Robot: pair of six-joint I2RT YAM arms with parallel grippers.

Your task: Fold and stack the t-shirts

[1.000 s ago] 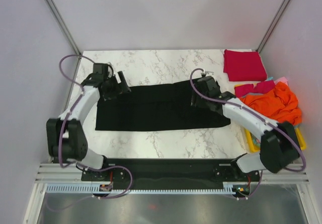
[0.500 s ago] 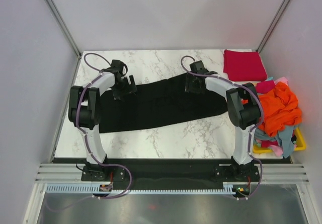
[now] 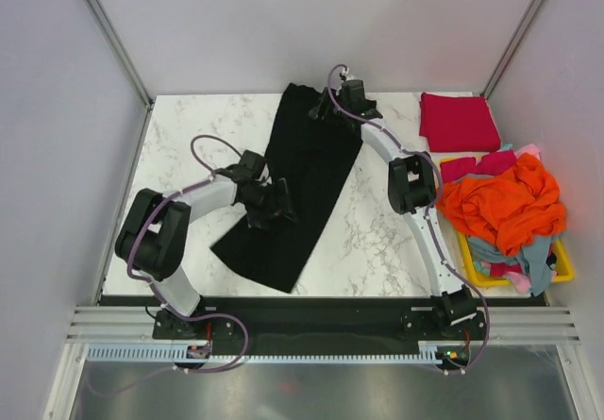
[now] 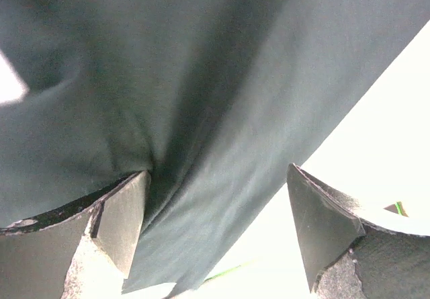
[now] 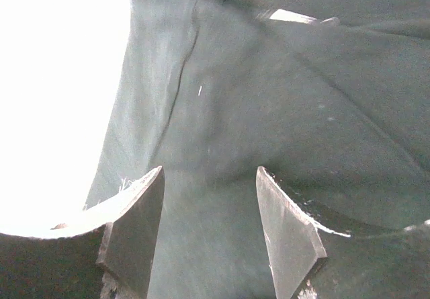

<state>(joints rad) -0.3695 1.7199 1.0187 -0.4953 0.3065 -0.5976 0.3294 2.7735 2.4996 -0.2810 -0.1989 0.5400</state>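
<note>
The large black t-shirt (image 3: 304,170), folded into a long band, lies diagonally from the table's far middle to its near left. My left gripper (image 3: 276,203) rests over the band's left edge. In the left wrist view it (image 4: 215,171) is open wide, with black cloth (image 4: 201,77) passing beside its left finger. My right gripper (image 3: 323,110) is at the band's far end, open, its fingers straddling flat black cloth (image 5: 282,97) in the right wrist view (image 5: 209,169). A folded crimson t-shirt (image 3: 459,122) lies at the far right. An orange t-shirt (image 3: 505,203) tops the heap at the right.
The yellow basket (image 3: 563,271) at the right edge holds the heap, with light blue cloth (image 3: 530,255) and pink cloth (image 3: 530,149) showing around the orange. Marble tabletop (image 3: 377,241) shows between the black band and the basket. Frame posts stand at the far corners.
The black band swung from lying across the table to running diagonally. My left gripper came nearer and rightward. My right gripper went to the far edge.
</note>
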